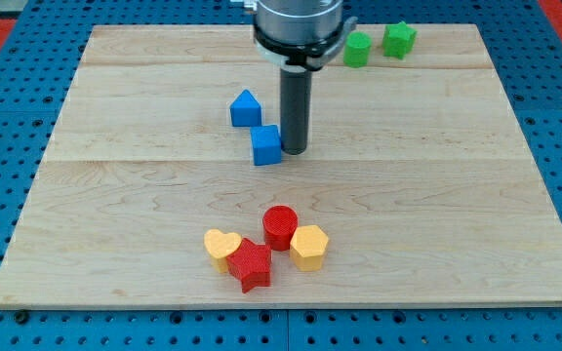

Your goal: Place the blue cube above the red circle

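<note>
No writing, brand mark or label can be read anywhere on the blocks, the arm or the table [437, 195], and no container is present; every block sits loose on the pale wooden top. The arm carries no hand, only a dark rod, so there is nothing to be apart or together; my tip [294, 151] stands just to the view's right of the blue cube [266, 145], touching it or very nearly so. That blue cube lies a little above the middle of the table, with a second blue block with a peaked top [246, 108] close by toward the view's upper left, near it but apart. The red circle [281, 226] sits well below the cube, toward the view's bottom, within a tight cluster: a yellow heart [222, 248] at the left, a red star [250, 264] at the bottom, and a yellow hexagonal block [309, 246] just beside the circle on the right. At the view's top right two green blocks rest near the table's far edge, one of rounded form [357, 49] and one star-like [399, 39], close together.
</note>
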